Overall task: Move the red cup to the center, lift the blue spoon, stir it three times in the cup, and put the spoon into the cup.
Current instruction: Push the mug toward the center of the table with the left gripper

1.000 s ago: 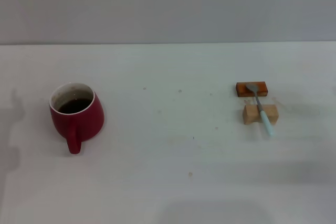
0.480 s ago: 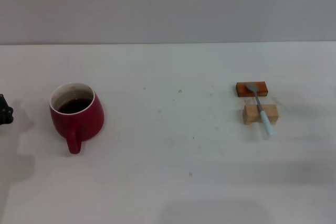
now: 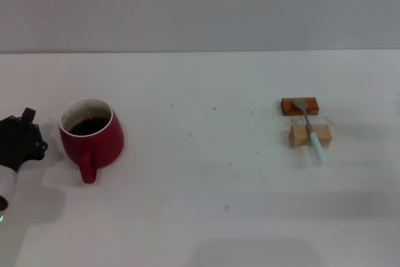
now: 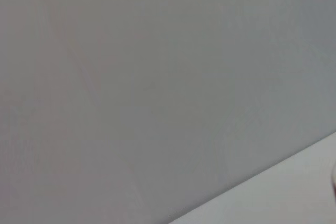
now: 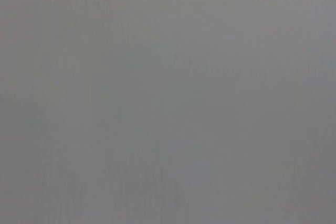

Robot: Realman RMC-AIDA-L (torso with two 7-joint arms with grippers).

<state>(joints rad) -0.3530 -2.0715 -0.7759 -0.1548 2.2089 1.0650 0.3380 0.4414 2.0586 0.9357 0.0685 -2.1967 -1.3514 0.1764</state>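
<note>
My left hand (image 3: pixel 22 139) has just come in from the counter's (image 3: pixel 206 217) left edge beside the red cup (image 3: pixel 91 136), grip state I cannot tell, so the move to center begins; the blue spoon (image 3: pixel 311 132) waits far right.

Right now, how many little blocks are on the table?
2. The orange-brown block lies farther back under the blue spoon's bowl; the pale wooden block sits just in front, under its neck. None seems hidden.
</note>
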